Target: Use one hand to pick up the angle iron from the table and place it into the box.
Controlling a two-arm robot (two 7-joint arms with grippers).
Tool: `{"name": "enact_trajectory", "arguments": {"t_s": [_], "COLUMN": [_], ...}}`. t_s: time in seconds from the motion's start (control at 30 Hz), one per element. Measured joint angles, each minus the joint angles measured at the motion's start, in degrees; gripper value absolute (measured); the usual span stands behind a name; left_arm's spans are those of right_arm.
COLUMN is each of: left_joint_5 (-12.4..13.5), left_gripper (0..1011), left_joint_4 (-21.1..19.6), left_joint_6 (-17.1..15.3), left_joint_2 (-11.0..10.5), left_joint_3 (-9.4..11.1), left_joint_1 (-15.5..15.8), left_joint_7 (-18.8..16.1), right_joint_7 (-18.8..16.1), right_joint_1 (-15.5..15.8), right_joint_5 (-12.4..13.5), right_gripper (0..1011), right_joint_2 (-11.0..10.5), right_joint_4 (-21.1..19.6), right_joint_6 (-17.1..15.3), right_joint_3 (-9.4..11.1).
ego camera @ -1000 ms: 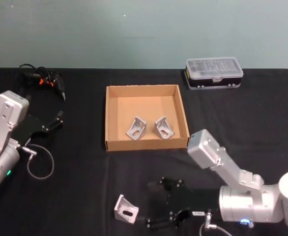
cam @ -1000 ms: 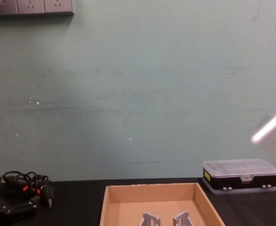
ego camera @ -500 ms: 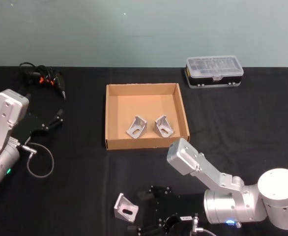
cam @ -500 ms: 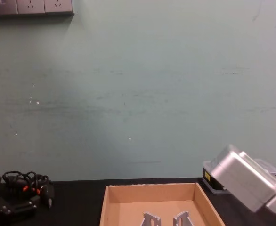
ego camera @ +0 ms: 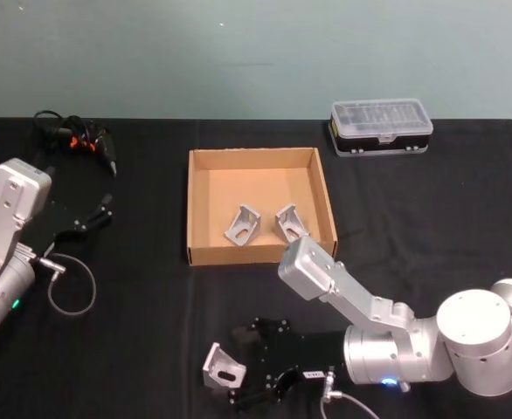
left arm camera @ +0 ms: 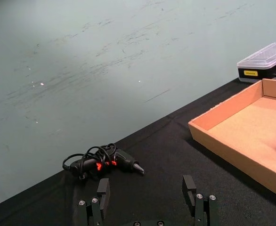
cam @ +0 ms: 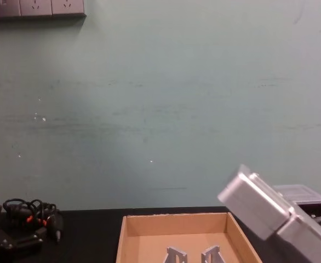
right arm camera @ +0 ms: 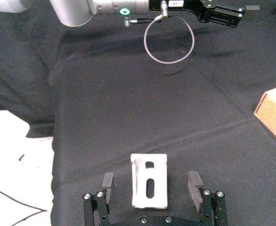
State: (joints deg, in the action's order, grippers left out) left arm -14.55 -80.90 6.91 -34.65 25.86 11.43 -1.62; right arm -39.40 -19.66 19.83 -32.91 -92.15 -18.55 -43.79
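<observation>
Right gripper [ego camera: 254, 367] spread wide, straddling the angle iron [ego camera: 223, 368] near side of the box [ego camera: 260, 255], lined up to pinch it; left parked

angle iron [ego camera: 224, 369]: grey, on table [ego camera: 134, 349] | box [ego camera: 260, 254]: holds two brackets

The black table [ego camera: 151, 349] carries the box [ego camera: 260, 255] at centre, a clear-lidded case [ego camera: 380, 127] far right, a black tool with coiled cord [ego camera: 74, 140] far left, and an angle iron [ego camera: 224, 369] near, in front of the box.
</observation>
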Motion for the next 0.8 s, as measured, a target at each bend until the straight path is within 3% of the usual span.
{"name": "enact_trajectory", "arguments": {"t_s": [0.43, 0.8], "left_joint_5": [0.0, 0.0], "left_gripper": [1011, 1011], "left_joint_4": [0.0, 0.0], "left_joint_6": [0.0, 0.0], "left_joint_2": [0.0, 0.0], "left_joint_3": [0.0, 0.0], "left_joint_1": [0.0, 0.0], "left_joint_7": [0.0, 0.0], "right_joint_7": [-0.7, -0.6], "right_joint_1": [-2.2, -3.1], "right_joint_5": [-1.4, -2.0], "right_gripper": [1002, 1002], "right_joint_2": [2.5, 3.9], "right_joint_4": [2.4, 4.2], "right_joint_6": [0.2, 0.4], "right_joint_3": [-2.2, -2.8]}}
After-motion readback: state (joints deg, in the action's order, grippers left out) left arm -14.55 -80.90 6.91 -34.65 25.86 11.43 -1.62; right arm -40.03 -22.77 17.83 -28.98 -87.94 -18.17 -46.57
